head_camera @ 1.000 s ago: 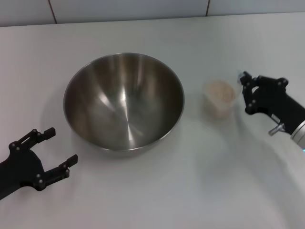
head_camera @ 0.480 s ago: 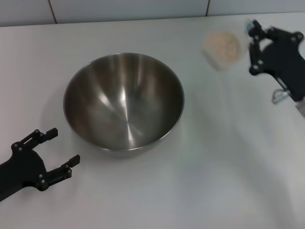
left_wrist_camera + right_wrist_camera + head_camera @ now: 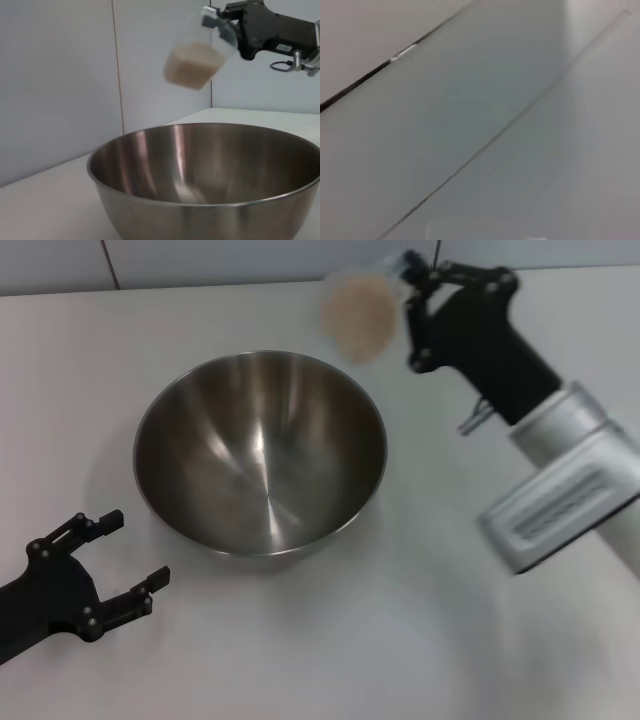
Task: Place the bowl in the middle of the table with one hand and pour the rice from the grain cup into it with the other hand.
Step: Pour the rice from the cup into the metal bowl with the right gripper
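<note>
The steel bowl (image 3: pixel 260 452) stands on the white table (image 3: pixel 400 640), left of its middle, and looks empty inside. It also shows in the left wrist view (image 3: pixel 210 180). My right gripper (image 3: pixel 412 310) is shut on the grain cup (image 3: pixel 360 312) and holds it in the air just beyond the bowl's far right rim. The cup (image 3: pixel 196 60) is tilted, with the rice (image 3: pixel 192 70) still inside it. My left gripper (image 3: pixel 110 560) is open and empty on the table's near left, a little apart from the bowl.
A tiled wall (image 3: pixel 250 260) runs along the table's far edge. The right arm's silver wrist (image 3: pixel 560 480) hangs over the table to the right of the bowl. The right wrist view shows only wall and table.
My right gripper has lifted the cup off the table at the right and carried it up and left, to just beyond the bowl's far rim. The left gripper and the bowl have not moved.
</note>
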